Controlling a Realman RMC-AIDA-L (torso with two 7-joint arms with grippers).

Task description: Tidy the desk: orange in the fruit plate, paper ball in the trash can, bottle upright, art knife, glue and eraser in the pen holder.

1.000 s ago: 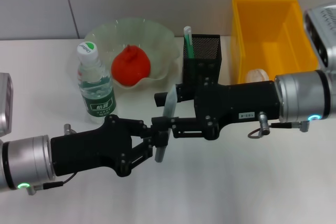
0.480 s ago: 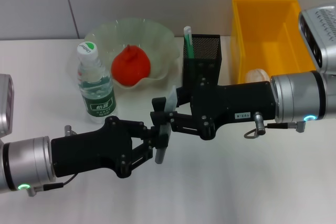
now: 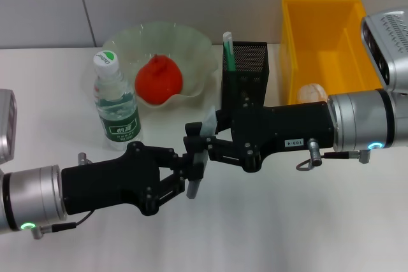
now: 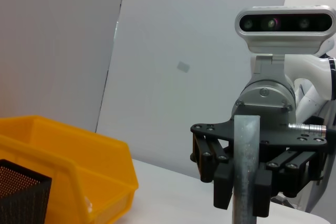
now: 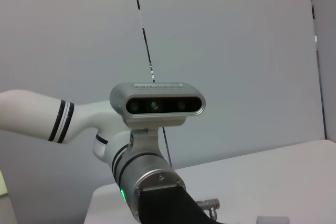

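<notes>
Looks like a mid-air handover of the art knife (image 3: 203, 151) above the desk (image 3: 287, 221): left hand (image 3: 191, 173) and right hand (image 3: 196, 144) both clamp it, so next the left should let go before right heads for the pen holder (image 3: 250, 62).

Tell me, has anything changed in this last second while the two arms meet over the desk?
Little. The right gripper closed its jaws on the grey knife, which both grippers hold between them. The left gripper kept its place. Bottle, orange, plate, pen holder and yellow bin stayed put.
</notes>
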